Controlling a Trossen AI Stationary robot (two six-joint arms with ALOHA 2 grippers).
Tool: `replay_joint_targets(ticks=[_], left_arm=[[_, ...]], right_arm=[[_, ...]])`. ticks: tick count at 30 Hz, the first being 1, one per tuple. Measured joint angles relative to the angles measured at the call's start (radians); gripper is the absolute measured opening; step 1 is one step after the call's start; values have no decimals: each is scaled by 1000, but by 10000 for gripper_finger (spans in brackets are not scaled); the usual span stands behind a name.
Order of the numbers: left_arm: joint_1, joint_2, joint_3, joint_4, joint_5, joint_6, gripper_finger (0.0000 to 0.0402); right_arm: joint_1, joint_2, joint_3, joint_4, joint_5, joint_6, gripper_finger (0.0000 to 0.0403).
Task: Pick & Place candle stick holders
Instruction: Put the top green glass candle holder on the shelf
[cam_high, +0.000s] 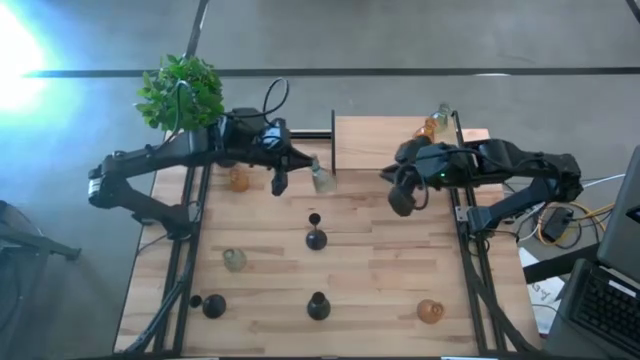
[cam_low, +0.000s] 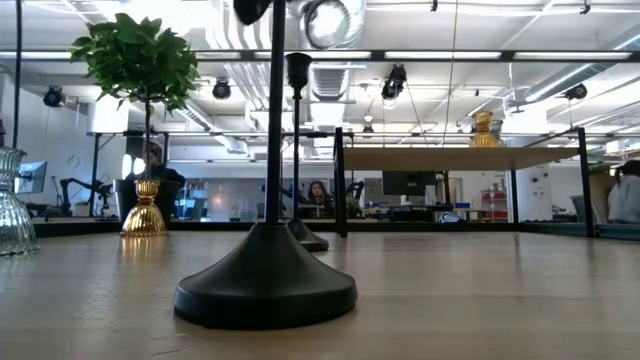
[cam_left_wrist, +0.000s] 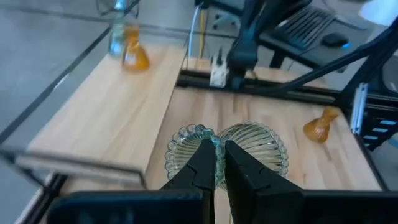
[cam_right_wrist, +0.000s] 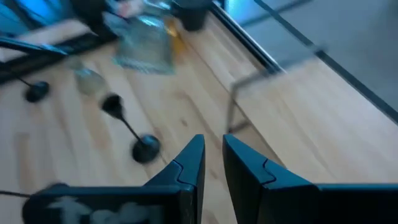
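Two dark arms reach over the wooden worktop (cam_high: 380, 260). The left pincer (cam_high: 312, 172) is clamped on the narrow neck of a pale clear ribbed glass holder (cam_high: 321, 179), near the corner of the raised wooden shelf (cam_high: 375, 140) at the back; the left wrist view shows the fingertips (cam_left_wrist: 208, 155) pinched together on the narrow neck of that holder (cam_left_wrist: 261, 146). The right pincer (cam_high: 403, 200) hovers just off the shelf's front edge with nothing between its fingers, which stand only a narrow gap apart.

On the shelf's far right end stand an amber holder (cam_high: 428, 129) and a clear one (cam_high: 443, 112). Another amber holder (cam_high: 239, 179) sits just beside the left arm. A black stemmed holder (cam_high: 316, 237) stands mid-worktop, a second black one (cam_high: 318, 306) near the front edge, and a third (cam_high: 212, 305) at the front left. A pale glass holder (cam_high: 234, 259) stands left of centre, and an amber one (cam_high: 430, 311) at the front right. A green potted plant (cam_high: 180, 92) stands at the back left corner.
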Motion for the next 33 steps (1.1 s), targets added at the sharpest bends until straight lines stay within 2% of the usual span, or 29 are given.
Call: replay_joint_targets(ticks=[4,8,13,18,25,33], left_arm=[[-23,89,114,-52,14,48,19],[-45,170,200,-98,14,93,19],[-65,232,255,-108,20,147,19],[-72,269,293,-106,21,173,19],[-73,273,335,-42,42,192,19],[-73,275,335,11,76,203,19]], right_arm=[[-24,42,0,110,-77,-5,75],[-50,67,0,146,-141,16,110],[-84,73,0,194,-232,76,152],[-104,81,0,207,-252,80,181],[-121,91,0,212,-275,81,202],[-135,112,0,263,-320,73,203]])
